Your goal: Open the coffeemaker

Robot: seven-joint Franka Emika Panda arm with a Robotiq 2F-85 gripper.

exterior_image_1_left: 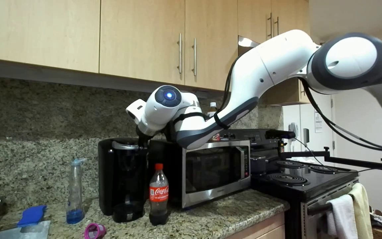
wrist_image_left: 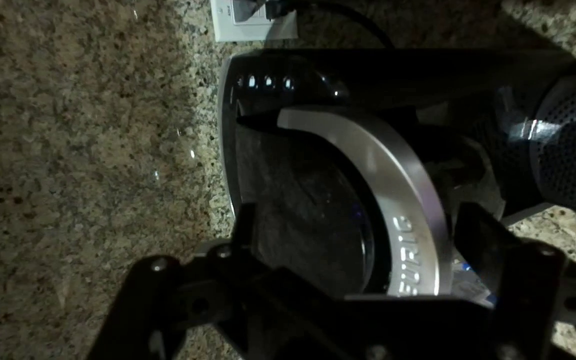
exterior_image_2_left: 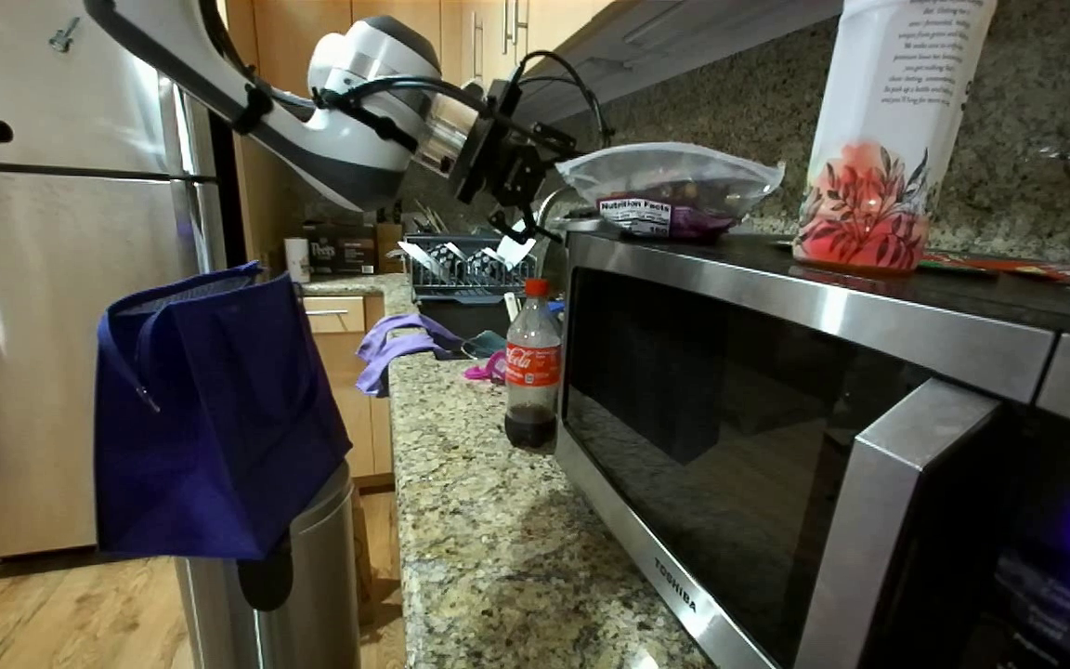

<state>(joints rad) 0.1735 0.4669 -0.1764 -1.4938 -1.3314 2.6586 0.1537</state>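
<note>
The coffeemaker (exterior_image_1_left: 121, 179) stands under the gripper (wrist_image_left: 359, 225), whose fingers (wrist_image_left: 478, 232) are wide apart. In the wrist view, the silver handle (wrist_image_left: 385, 170) curves between them, closer to the right one.

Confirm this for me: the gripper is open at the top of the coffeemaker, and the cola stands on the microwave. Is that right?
Not quite. The cola isn't on the microwave; it stands on the counter, as both exterior views show. The rest is right: the gripper is open at the top of the coffeemaker.
</note>
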